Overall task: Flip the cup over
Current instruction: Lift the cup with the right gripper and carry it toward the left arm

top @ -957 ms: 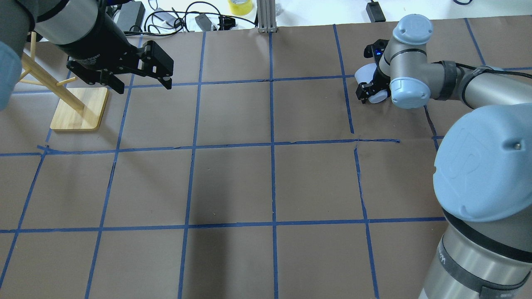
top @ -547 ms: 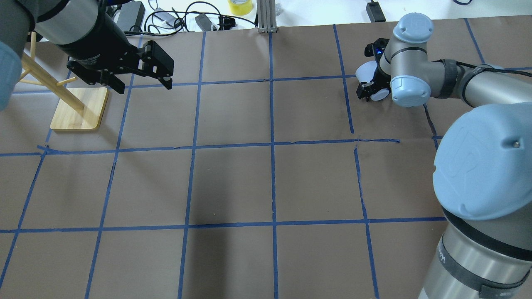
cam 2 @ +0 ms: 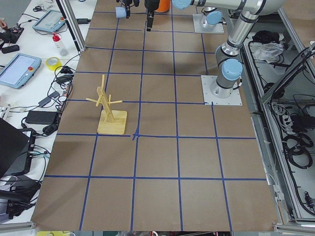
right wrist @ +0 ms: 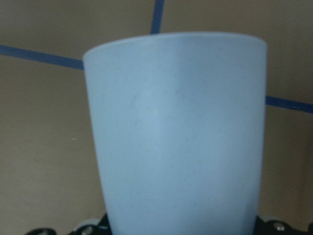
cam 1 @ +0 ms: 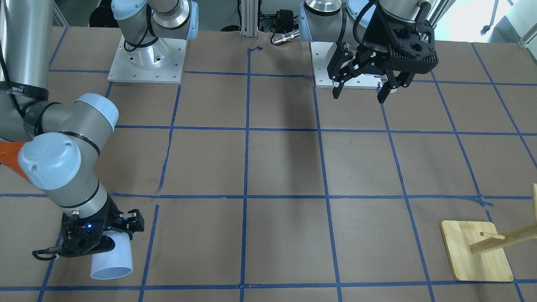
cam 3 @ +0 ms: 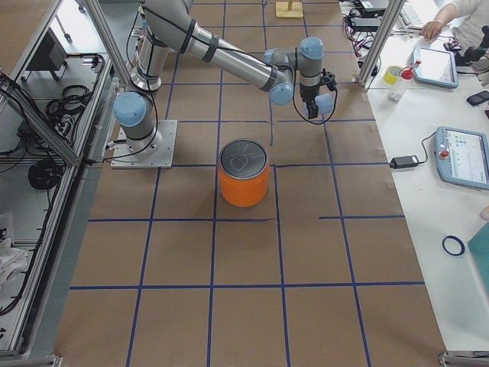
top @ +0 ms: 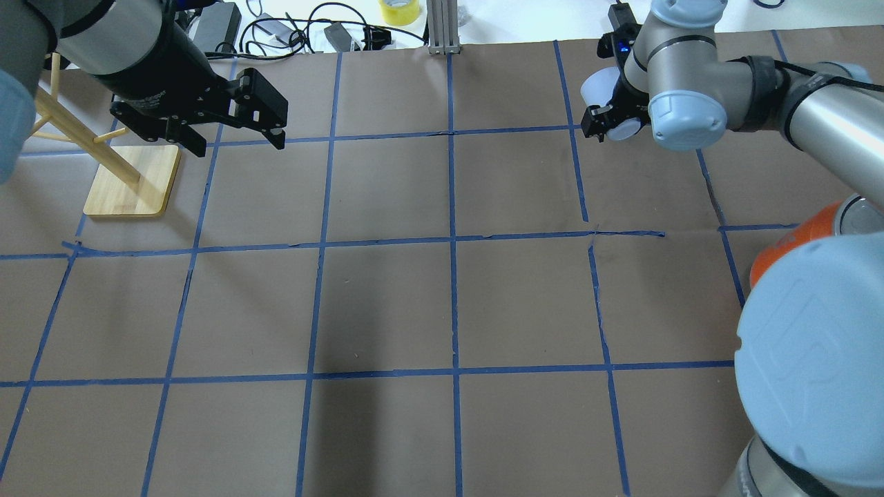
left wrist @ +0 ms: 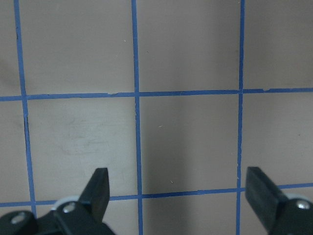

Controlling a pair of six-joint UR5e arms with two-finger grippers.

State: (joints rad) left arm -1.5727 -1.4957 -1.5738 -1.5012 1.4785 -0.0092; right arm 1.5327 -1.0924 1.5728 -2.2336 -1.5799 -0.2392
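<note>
The cup (cam 1: 113, 262) is a small pale bluish-white tumbler. My right gripper (cam 1: 110, 240) is shut on it and holds it tilted above the table's far right part. In the overhead view the cup (top: 592, 88) shows on both sides of a black finger of the right gripper (top: 611, 110). In the right wrist view the cup (right wrist: 176, 132) fills the frame, wide end away from the camera. My left gripper (top: 238, 143) is open and empty, high over the far left; it also shows in the front view (cam 1: 359, 96) and in the left wrist view (left wrist: 178, 188).
A large orange can (cam 3: 244, 180) with a silver top stands on the right side, partly behind my right arm in the overhead view (top: 794, 248). A wooden peg rack (top: 131, 179) stands at the far left. Cables and a tape roll (top: 399, 10) lie beyond the far edge.
My right arm has carried the cup upward and toward the table's far edge, and the orange can now shows beside its elbow. The left arm has not moved.
</note>
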